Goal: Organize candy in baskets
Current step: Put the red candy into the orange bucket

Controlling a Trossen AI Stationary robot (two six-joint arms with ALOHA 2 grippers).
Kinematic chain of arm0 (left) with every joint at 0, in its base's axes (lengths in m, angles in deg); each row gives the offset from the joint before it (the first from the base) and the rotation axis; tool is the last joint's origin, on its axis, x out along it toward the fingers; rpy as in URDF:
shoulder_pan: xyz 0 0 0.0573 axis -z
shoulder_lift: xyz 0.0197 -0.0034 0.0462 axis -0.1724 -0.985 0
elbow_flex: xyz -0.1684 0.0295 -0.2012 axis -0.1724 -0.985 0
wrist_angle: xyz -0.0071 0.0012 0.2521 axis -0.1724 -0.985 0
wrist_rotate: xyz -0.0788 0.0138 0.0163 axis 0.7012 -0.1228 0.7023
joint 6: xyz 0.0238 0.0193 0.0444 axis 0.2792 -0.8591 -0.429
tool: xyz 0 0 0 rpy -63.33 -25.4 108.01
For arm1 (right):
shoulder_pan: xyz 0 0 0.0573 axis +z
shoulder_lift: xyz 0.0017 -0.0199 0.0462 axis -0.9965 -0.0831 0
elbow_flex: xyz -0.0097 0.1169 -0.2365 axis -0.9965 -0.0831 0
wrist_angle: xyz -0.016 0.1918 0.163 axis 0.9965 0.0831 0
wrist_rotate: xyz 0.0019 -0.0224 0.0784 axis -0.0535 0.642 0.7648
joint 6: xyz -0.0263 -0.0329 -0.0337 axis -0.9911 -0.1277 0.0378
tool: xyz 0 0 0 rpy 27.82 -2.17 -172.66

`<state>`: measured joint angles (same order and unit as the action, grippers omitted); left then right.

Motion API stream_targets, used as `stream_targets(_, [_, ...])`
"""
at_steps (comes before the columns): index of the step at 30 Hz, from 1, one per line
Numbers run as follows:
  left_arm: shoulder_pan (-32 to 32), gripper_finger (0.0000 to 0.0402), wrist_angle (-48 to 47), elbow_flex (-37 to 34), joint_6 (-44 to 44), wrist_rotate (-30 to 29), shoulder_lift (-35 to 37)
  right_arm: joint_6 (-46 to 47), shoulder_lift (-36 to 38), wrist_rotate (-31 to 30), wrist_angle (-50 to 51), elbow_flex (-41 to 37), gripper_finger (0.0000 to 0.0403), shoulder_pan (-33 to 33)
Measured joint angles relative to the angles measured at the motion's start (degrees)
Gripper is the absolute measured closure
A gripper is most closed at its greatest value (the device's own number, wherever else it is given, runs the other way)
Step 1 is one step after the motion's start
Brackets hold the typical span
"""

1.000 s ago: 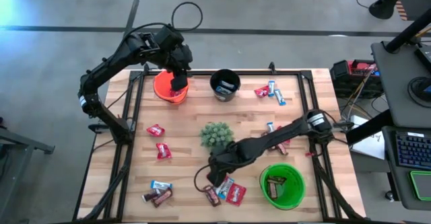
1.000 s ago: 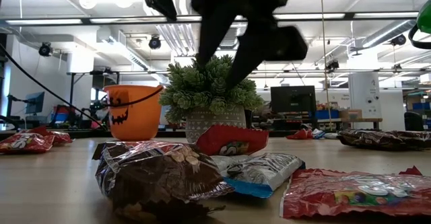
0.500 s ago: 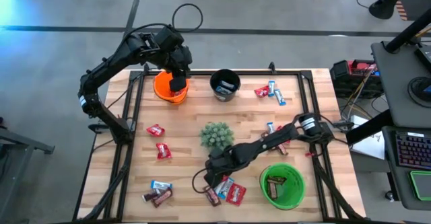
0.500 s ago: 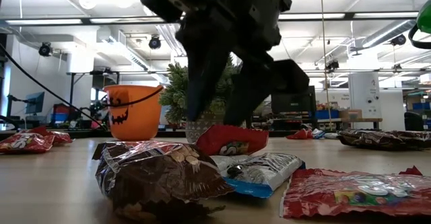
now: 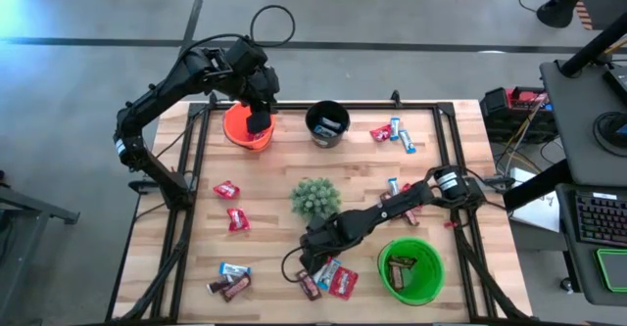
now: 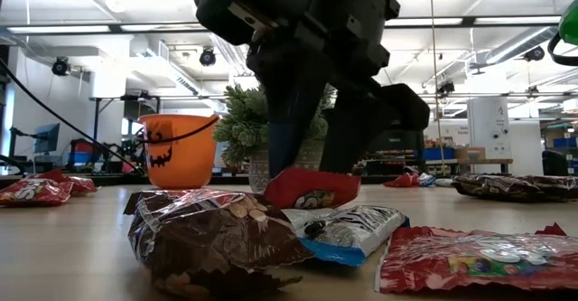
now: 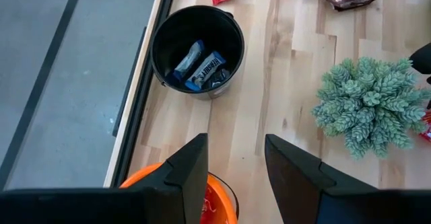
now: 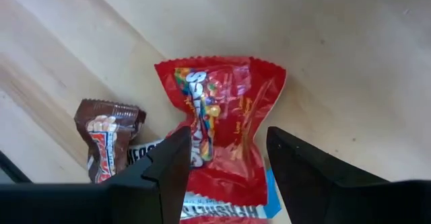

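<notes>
Three baskets are showing in the high view: the orange basket (image 5: 247, 126) and the black basket (image 5: 327, 123) are sitting beyond the plant (image 5: 314, 197), and the green basket (image 5: 410, 270) is sitting on the plant's near right. The left gripper (image 5: 258, 120) is hanging over the orange basket. The right gripper (image 5: 312, 260) is reaching low over a candy cluster (image 5: 328, 278) just in front of the plant.

Across the low view, the right gripper's dark fingers (image 6: 287, 129) are straddling a red candy (image 6: 311, 189) before the plant (image 6: 275, 116), open and gripping nothing.

Through the left wrist view, the left gripper (image 7: 235, 177) is standing partly open and empty above the orange rim (image 7: 217, 199); silver-blue bars (image 7: 205, 68) are lying inside the black basket.

Under the right wrist view, the right gripper (image 8: 222, 160) is standing partly open over a crinkled shiny red wrapper (image 8: 220, 122), with a brown bar (image 8: 106, 137) beside it.
</notes>
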<state>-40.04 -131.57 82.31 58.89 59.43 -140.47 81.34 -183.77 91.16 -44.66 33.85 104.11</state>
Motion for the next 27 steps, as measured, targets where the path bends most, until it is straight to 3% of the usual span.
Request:
stream_targets(19, [0.0,0.0272,-0.22,0.0,-1.69,-2.87,-1.38,0.6,-2.91,1.68,-3.01,0.02,0.0226,0.63])
stream_targets(23, [0.01,0.0272,-0.22,0.0,-2.77,-2.95,-1.05,0.98,-2.95,1.5,-2.67,0.02,0.027,0.63])
stream_targets(27, [0.01,0.0276,-0.28,0.33,-4.1,-2.97,-0.96,1.49,-2.86,1.54,-2.76,0.02,0.0362,0.59])
